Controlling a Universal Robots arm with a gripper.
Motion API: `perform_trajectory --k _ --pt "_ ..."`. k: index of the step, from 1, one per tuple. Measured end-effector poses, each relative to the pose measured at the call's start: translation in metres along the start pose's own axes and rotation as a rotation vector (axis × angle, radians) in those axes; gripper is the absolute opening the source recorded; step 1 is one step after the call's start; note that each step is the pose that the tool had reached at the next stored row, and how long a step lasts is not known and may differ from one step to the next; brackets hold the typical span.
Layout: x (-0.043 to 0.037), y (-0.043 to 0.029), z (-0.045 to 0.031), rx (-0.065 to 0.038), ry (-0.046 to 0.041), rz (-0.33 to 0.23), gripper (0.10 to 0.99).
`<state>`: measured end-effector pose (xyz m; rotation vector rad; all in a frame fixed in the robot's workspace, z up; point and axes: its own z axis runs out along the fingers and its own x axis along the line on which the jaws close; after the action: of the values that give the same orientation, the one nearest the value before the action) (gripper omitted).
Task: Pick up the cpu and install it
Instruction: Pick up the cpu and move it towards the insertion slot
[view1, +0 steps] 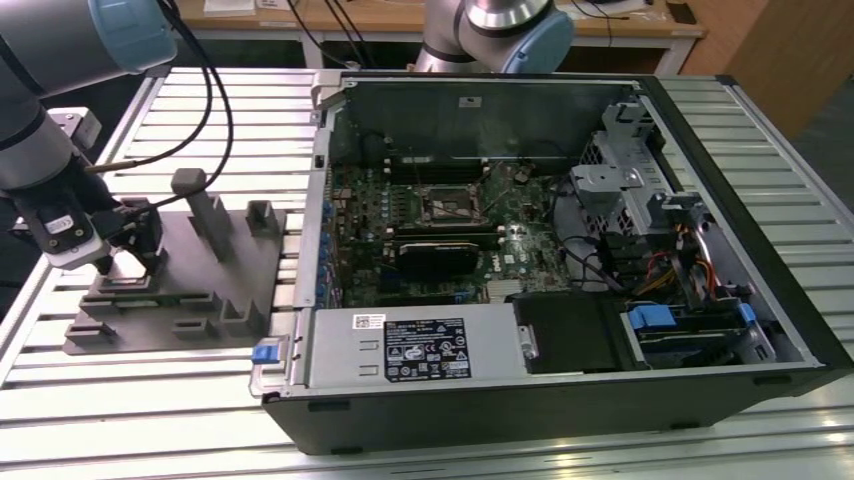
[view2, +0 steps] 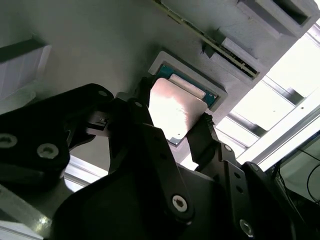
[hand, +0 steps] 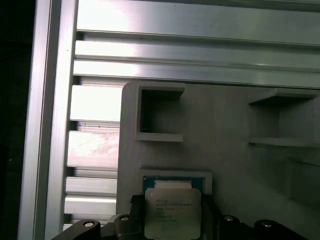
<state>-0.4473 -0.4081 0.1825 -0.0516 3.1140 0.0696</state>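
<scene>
Down at the exterior view's left, the gripper (view1: 130, 262) hangs from the arm (view1: 30, 140) over the near corner of the gray fixture tray (view1: 200, 300), which sits on the slatted aluminium table (view1: 134, 410) just beside the open computer case (view1: 787, 300). Seen in the second wrist view, the cpu (view2: 175, 107) lies directly between the two black fingers (view2: 134, 114): one fingertip is beside one edge of its shiny metal top and the other is beside the opposite edge, with the gripper open wide around the chip. The cpu sits in a shallow square recess of the tray, with a strip of its darker green rim and the pocket's raised gray border showing on the side away from the gripper. The chip still rests on the floor of that recess. In the first wrist view the same pocket lies near the tray's edge, next to an empty square pocket (hand: 160, 117). The motherboard's socket (view1: 445, 203) is well apart from the gripper, inside the case.
</scene>
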Motion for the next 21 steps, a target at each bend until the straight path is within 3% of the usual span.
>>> perform_trajectory --k 1,8,21 --pt "0.0 0.0 0.0 0.0 0.0 0.0 0.545" --pt "0.0 0.0 -0.0005 0.0 0.0 0.0 0.541" --pt "-0.0004 0.0007 -0.016 0.0 -0.0001 0.0 0.541"
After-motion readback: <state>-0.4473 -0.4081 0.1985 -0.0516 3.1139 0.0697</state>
